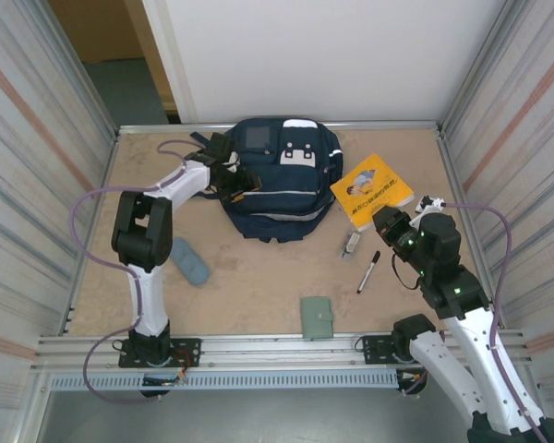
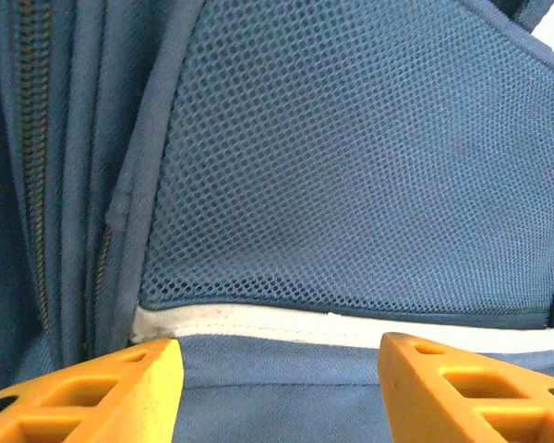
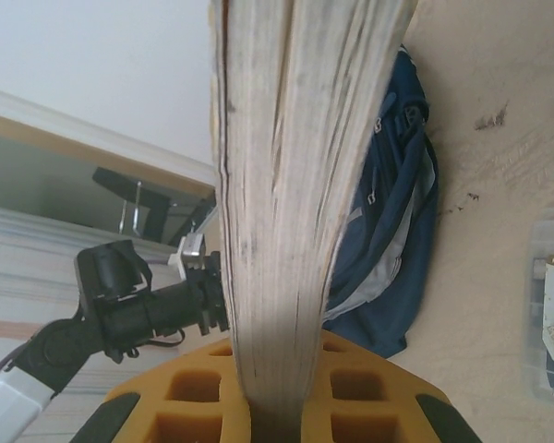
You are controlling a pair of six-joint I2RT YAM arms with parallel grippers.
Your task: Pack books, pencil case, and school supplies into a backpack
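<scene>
- The backpack (image 1: 277, 180) lies in the upper middle of the top view. It is a rounded navy fabric bag with pale grey-white patches, a light stripe across the front and a small dark square panel near its top.
- The left gripper (image 1: 235, 181) sits at the backpack's left side. In the left wrist view its ridged orange plastic fingers (image 2: 120, 388) stand apart, so the jaws are open. Beyond them are fine honeycomb mesh, a pale piped edge and a zip track in the left of the frame.
- The yellow paperback (image 1: 371, 191) lies right of the backpack, thin and rectangular. Its cover carries a cartoon picture and dark lettering too small to read.
- The right gripper (image 1: 389, 221) is clamped on the paperback's lower edge. In the right wrist view the cream, streaked page block (image 3: 295, 185) rises from between the orange fingers (image 3: 194, 397).
- The pencil case (image 1: 190, 261), a soft slate-blue oblong with rounded ends, lies at lower left of the top view, well apart from the bag.
- A clear plastic packet (image 1: 351, 243) and a black marker pen (image 1: 368, 271) lie below the book. The packet's printed label is illegible.
- A grey-green square booklet (image 1: 318, 317) rests at the bottom middle of the speckled chipboard table (image 1: 258, 286).
</scene>
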